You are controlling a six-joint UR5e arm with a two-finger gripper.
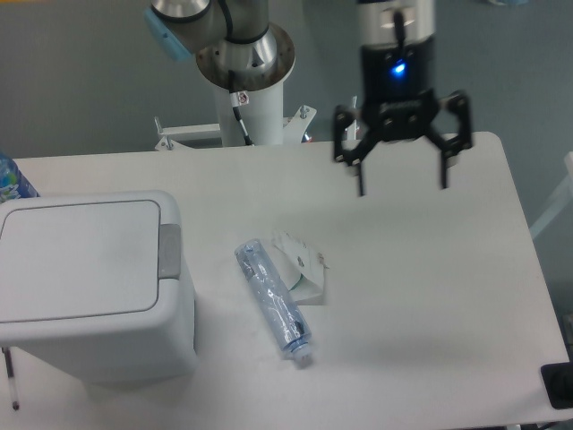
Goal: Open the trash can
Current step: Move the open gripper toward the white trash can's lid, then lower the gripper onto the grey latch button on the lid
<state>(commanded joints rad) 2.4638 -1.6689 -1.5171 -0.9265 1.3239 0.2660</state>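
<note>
1. The gripper [401, 179] hangs above the far part of the worktop [430, 296], toward its right side, with both black fingers [442, 166] spread wide and pointing down at a slant; nothing is between them.
2. Its body is a black block with a small blue light glowing on the front, and the linkages splay out to either side in a symmetric, angular shape.
3. The wrist above it is tilted too, running out of the top of the view, while the arm's grey metal base column [251, 98] rises behind the far edge of the worktop, with a pale blue joint cap at the top.
4. The trash can [94, 287] sits at the near left corner of the worktop, well apart from the gripper: a boxy white plastic bin with rounded corners and a smooth matt surface.
5. Its flat white lid [81, 258] lies closed, and a grey rectangular push-button [169, 252] sits at the lid's right rim.
6. A clear, crinkled plastic bottle [272, 301] lies on its side near the middle of the worktop, cap end toward the near edge.
7. A crumpled white paper piece [304, 264] touches the bottle's right side.
</note>
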